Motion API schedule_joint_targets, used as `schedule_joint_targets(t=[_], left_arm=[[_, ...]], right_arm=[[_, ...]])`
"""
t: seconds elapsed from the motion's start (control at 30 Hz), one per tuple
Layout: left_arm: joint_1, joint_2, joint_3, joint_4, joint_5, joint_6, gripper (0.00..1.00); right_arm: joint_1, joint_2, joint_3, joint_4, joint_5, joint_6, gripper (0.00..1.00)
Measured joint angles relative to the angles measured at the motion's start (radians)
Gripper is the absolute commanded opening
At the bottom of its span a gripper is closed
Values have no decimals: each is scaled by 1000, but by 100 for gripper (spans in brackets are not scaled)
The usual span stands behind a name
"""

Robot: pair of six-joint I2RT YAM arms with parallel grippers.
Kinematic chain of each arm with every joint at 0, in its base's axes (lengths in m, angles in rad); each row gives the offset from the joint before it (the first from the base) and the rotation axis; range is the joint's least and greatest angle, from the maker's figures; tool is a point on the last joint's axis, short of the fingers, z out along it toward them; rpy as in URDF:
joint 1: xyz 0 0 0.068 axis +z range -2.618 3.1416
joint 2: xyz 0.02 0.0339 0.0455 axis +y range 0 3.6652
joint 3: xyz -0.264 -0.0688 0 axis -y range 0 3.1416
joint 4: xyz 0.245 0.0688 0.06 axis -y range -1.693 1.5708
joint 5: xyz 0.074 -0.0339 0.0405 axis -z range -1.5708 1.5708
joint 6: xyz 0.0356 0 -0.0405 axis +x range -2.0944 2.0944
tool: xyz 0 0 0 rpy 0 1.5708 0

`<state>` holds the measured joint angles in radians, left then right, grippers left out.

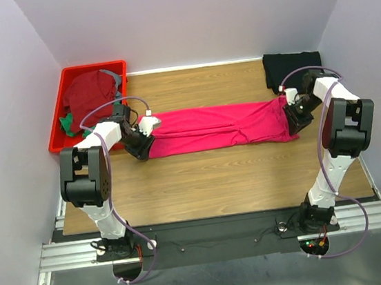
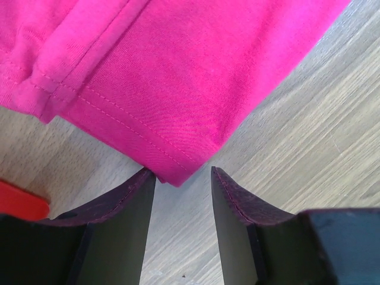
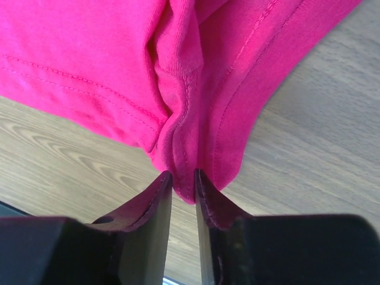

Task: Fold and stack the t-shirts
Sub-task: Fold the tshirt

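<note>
The pink shirt (image 1: 220, 128) lies as a long folded band just right of the red bin (image 1: 56, 139). The right gripper (image 3: 184, 178) pinches its far end. The left gripper (image 2: 183, 173) gapes at the bin-side corner, seemingly ungripped. Next: clamp that corner, then fold across.

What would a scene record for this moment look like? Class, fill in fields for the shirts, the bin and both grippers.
pink shirt: long folded band lying across the table
black shirt: folded, far right corner
red bin: far left corner, holds a dark red shirt and a green shirt
left gripper: open, hem corner at its fingertips, not pinched
right gripper: shut on the pink shirt's other end
</note>
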<state>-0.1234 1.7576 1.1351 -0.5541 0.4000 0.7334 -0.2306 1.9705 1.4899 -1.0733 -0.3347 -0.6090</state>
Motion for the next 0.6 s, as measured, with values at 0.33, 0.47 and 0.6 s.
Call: schedule_joint_targets(t=[0.33,0.47,0.6], left_arm=[[0,1,31,-3,14,-39,52],[0,3,42,-4,17,-55,46],[0,24,61,-3,19,-74,42]], right_arm=[[0,0,8,8,5,7,50],[0,0,27,8,0,16,38],[0,0,34,8,-6,24,17]])
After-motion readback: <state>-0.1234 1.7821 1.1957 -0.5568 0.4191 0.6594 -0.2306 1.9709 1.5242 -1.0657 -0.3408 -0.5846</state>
